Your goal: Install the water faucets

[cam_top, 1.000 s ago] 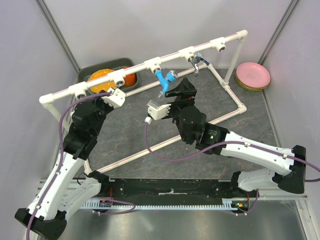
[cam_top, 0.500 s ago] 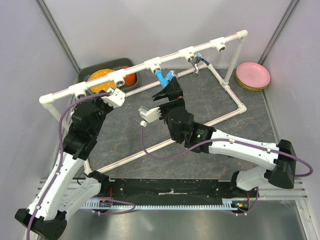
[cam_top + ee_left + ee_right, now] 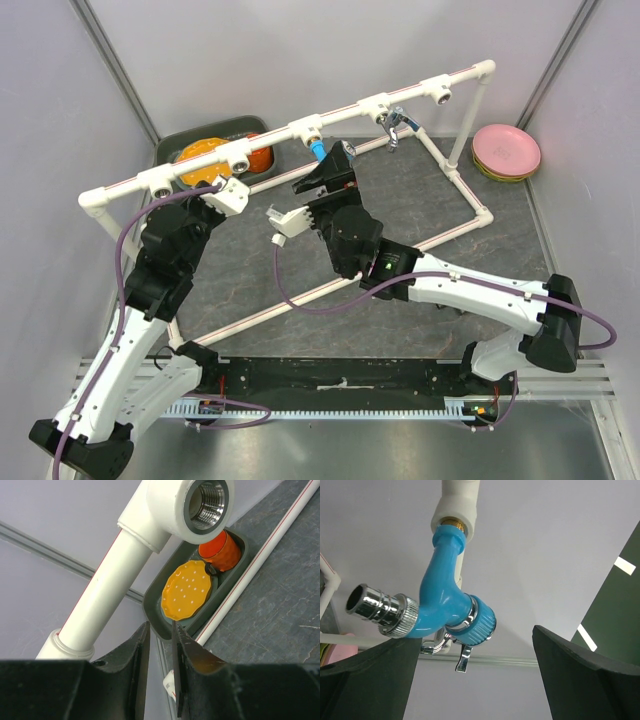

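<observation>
Holding my right tool (image 3: 475, 680) fully spread and empty, I have the blue faucet (image 3: 442, 600) just ahead between its fingers, its threaded end entered in a white tee socket (image 3: 455, 507) on the raised pipe rail toward the table's (image 3: 420, 200) far edge. Any further turn should grip the blue body, not the knob, and twist squarely about the thread. My left tool (image 3: 160, 645), barely parted, holds nothing below an unfilled socket (image 3: 200, 502). Beyond hangs the chrome faucet (image 3: 397, 125).
</observation>
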You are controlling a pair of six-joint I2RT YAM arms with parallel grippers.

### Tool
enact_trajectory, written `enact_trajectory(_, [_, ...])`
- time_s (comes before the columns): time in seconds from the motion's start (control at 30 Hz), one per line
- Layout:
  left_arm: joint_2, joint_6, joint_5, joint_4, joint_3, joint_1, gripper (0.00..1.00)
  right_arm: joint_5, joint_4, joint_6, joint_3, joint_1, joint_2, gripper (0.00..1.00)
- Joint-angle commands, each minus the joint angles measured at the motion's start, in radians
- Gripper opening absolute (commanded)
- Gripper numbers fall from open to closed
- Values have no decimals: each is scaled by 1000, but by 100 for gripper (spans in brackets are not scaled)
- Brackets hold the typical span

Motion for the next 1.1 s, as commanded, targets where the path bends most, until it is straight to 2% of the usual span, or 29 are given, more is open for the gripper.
enact_trajectory(0.0, [-10, -21, 10, 18, -2, 5, 31, -2, -10, 9, 66, -10, 14, 98])
enact_trajectory(0.2, [-11, -21, 10, 18, -3, 5, 31, 0, -49, 44, 76, -39, 28, 93])
enact_trajectory(0.37, [-11, -21, 10, 20, -5, 5, 31, -6, -82, 92, 84, -47, 36, 81])
enact_trajectory(0.5, [-13, -21, 8, 18, -5, 5, 31, -6, -88, 119, 83, -50, 39, 63])
enact_trajectory(0.63, [-13, -20, 8, 20, -5, 5, 31, 1, -96, 172, 83, -53, 42, 54])
enact_trajectory(0.77, [-15, -21, 8, 18, -5, 5, 31, 4, -120, 259, 92, -61, 44, 48])
enact_trajectory(0.9, [-13, -21, 10, 20, -3, 5, 31, -17, -146, 429, 106, -65, 39, 35])
enact_trajectory(1.07, [-13, -21, 10, 20, -5, 6, 31, -39, -177, 627, 125, -73, 30, 27])
